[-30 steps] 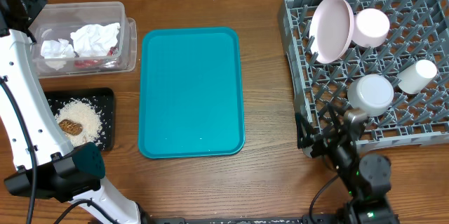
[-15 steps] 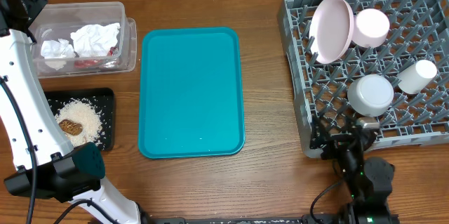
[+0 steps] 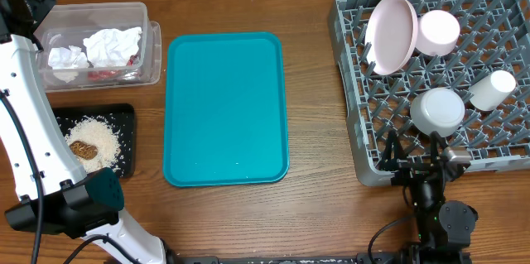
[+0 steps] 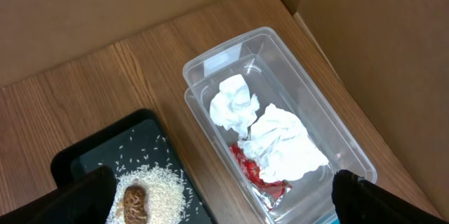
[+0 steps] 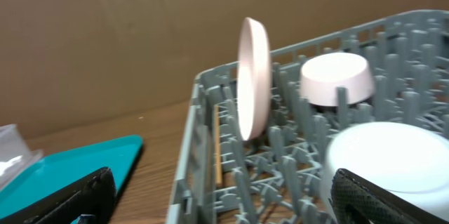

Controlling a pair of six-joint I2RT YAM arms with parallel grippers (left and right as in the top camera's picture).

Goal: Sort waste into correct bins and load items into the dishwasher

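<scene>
The grey dishwasher rack (image 3: pixel 348 82) holds the large pink plate (image 3: pixel 391 34) on edge, the small pink bowl, the white bowl (image 3: pixel 437 111) and the white cup (image 3: pixel 493 90). My right gripper (image 3: pixel 422 161) stands open at the rack's front edge, nothing between its fingers (image 5: pixel 63 199); ahead of it are the plate (image 5: pixel 252 76) and bowls (image 5: pixel 393 161). The clear tub (image 4: pixel 337 133) holds napkins (image 4: pixel 280 143) and a red wrapper (image 4: pixel 252 171). The black tray (image 4: pixel 77 161) carries rice crumbs (image 4: pixel 165 189) and a biscuit piece (image 4: pixel 133 203). My left gripper (image 4: pixel 224 206) hangs open above both bins.
A large teal tray (image 3: pixel 225 108) lies in the middle of the wooden table. A thin wooden stick (image 5: pixel 217 157) shows inside the rack near its left wall. Cardboard walls stand behind the table. My left arm (image 3: pixel 25 132) runs along the left edge.
My right gripper has swung rightward along the rack's front edge. The left arm and all objects are unchanged.
</scene>
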